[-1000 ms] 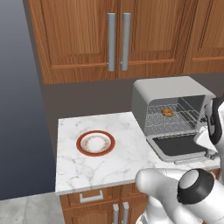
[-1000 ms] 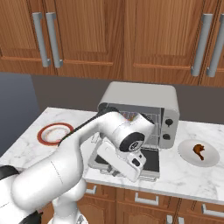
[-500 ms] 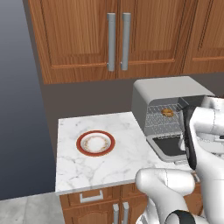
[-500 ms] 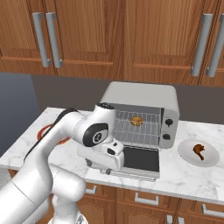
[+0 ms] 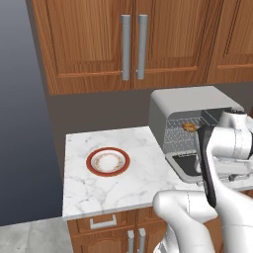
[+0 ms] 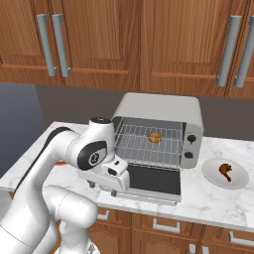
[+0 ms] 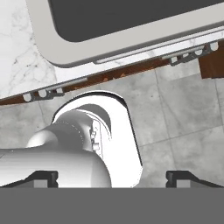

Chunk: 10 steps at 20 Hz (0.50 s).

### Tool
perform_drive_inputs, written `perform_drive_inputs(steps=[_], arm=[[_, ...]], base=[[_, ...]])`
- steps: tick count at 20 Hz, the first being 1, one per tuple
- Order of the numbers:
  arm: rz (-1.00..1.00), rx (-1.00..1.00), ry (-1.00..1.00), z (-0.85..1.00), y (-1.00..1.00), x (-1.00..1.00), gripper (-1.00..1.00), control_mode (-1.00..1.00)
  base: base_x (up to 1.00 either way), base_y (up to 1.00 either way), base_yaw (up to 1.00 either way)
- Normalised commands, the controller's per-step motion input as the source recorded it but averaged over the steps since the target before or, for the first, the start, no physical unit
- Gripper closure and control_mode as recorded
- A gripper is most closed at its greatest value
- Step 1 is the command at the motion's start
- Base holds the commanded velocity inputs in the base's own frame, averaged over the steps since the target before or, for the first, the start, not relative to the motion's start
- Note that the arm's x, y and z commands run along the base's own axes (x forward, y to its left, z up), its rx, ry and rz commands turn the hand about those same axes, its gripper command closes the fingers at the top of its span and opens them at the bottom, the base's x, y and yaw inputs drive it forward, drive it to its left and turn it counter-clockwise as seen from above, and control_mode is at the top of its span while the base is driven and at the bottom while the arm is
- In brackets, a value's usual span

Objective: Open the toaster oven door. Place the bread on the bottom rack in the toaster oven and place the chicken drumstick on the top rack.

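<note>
The toaster oven (image 6: 159, 110) stands on the counter with its door (image 6: 153, 180) folded down flat. The bread (image 6: 155, 137), a small round bun, lies on a wire rack (image 6: 134, 144) inside; I cannot tell which rack. The bread (image 5: 189, 127) also shows from the left. The chicken drumstick (image 6: 225, 171) lies on a grey plate (image 6: 238, 179) right of the oven. My gripper (image 6: 102, 189) hangs open and empty at the counter's front edge, left of the door, pointing down. In the hand view the gripper (image 7: 113, 178) looks at the floor, with the door (image 7: 131, 39) at the top.
A red-rimmed plate (image 5: 107, 161) sits on the marble counter (image 5: 99, 190) left of the oven. Wooden cabinets (image 5: 133, 44) hang above. My arm crosses in front of the oven's left side. Drawer fronts (image 6: 168, 225) sit under the counter edge.
The jaws have gone from nearly shut to wide open. The hand has drawn back from the oven to the counter edge left of the door. The bread stays on its rack.
</note>
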Motion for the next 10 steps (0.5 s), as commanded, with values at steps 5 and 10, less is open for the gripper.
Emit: perform_drive_inputs(steps=[5,10], arm=[[0.0,0.0,0.0,0.0,0.0,0.0,-1.0,-1.0],[0.0,0.0,0.0,0.0,0.0,0.0,-1.0,-1.0]], base=[[0.0,0.0,0.0],[0.0,0.0,0.0]])
